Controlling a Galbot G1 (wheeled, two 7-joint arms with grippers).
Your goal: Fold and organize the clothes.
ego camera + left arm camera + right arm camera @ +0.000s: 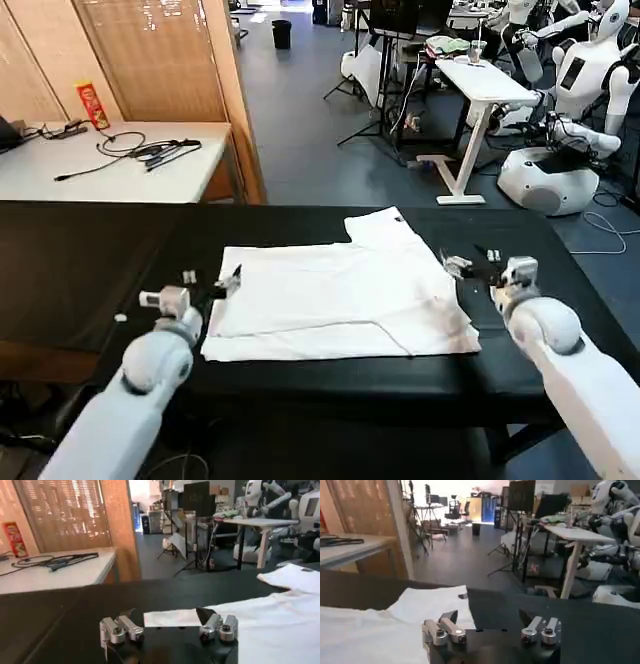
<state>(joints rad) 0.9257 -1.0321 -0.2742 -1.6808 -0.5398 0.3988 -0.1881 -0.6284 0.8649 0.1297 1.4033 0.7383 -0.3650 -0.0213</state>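
Jaws of left gripper spread apart, holding nothing, low over black counter, just beside left edge of white T-shirt. Jaws of right gripper likewise parted and empty, at shirt's right edge, over bare counter. T-shirt lies flat, partly folded, mid-counter between both grippers; one sleeve sticks out toward counter's far edge, long crease runs near front hem.

Left gripper, jaws apart, at white T-shirt edge on black table.
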